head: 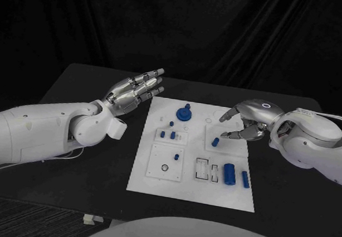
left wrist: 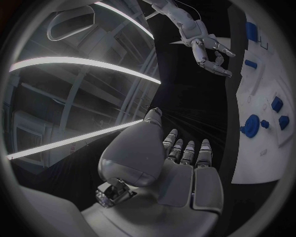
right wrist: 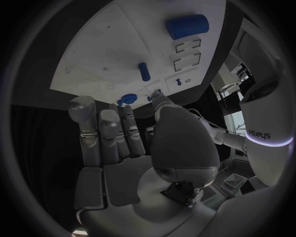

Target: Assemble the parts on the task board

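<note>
White task board lies mid-bench, blue parts spread over it: a round knobbed part at the far edge, a small peg under the right hand, a large cylinder toward the near right. Left hand hovers off the board's left side, fingers apart, holding nothing. Right hand's fingers curl well above the peg, not yet touching it. Parts look rigid, light, smooth plastic (likely slippery); pinch cylinders across the middle. The right wrist view shows empty rectangular recesses beside the large cylinder; the left wrist view shows the knobbed part side-on.
</note>
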